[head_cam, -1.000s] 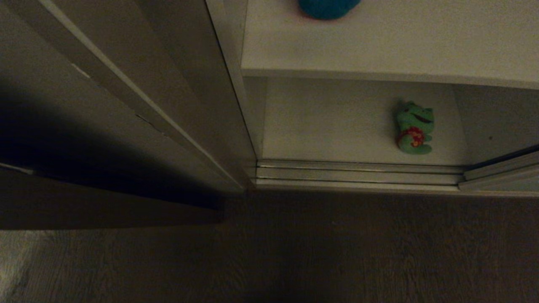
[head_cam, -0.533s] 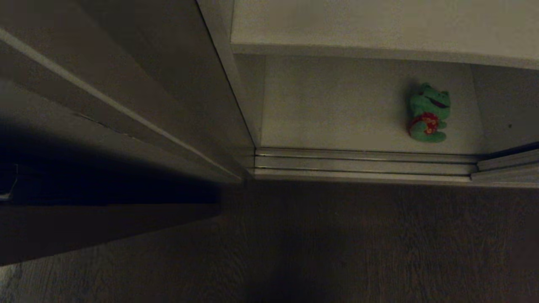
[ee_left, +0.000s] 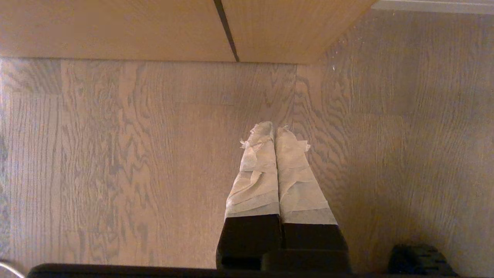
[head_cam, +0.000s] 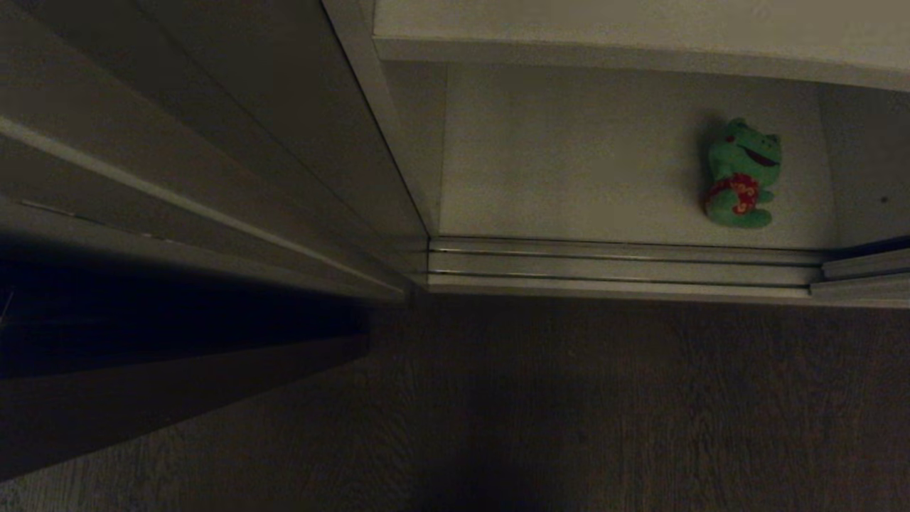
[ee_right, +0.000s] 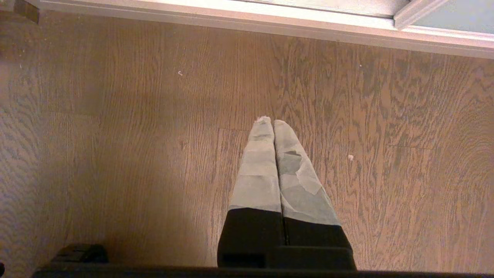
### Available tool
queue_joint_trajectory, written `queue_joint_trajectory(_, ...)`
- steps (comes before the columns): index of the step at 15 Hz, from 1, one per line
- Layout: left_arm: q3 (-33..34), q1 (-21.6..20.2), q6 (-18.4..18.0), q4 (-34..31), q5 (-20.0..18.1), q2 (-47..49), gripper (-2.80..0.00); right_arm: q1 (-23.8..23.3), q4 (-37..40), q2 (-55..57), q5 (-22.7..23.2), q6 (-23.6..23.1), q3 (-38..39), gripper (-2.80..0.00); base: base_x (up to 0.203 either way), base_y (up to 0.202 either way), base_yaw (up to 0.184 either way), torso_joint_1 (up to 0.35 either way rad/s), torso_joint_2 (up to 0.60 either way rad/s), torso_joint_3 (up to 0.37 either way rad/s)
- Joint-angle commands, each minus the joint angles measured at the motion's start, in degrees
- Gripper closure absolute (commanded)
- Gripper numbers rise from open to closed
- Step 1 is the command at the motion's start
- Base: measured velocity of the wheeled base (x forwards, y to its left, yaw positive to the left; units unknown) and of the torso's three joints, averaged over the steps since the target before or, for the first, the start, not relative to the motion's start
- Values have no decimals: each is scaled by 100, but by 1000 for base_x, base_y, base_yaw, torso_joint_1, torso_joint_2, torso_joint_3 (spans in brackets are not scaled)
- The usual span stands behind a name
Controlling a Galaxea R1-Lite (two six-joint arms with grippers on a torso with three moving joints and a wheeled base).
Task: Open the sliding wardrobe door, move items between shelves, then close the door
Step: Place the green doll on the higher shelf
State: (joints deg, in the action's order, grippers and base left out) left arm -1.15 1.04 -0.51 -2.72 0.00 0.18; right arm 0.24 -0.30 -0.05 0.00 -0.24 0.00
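Jaws of both grippers are pressed together and hold nothing: the left gripper and right gripper each point forward and slightly down over the bare wooden floor, likely parked while the robot settles in front of the wardrobe. Neither arm appears in the head view. A green frog lies on its back on the bottom shelf, towards the opening's right side, just behind the floor track. An upper shelf juts out above. Only a corner of the sliding wardrobe door shows at far right, so the compartment looks open for reaching.
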Motion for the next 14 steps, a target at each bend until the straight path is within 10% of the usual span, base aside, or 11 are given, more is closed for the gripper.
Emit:
queue_joint_trajectory(1,0,2,-2,-1,0,-1,0,2,-5,-21,0,-2,0,0,0,0,0,0,0,0)
queue_joint_trajectory(14,0,2,-2,-1,0,-1,0,2,57,-21,0,-195,-9,0,0,0,0,0,0,0)
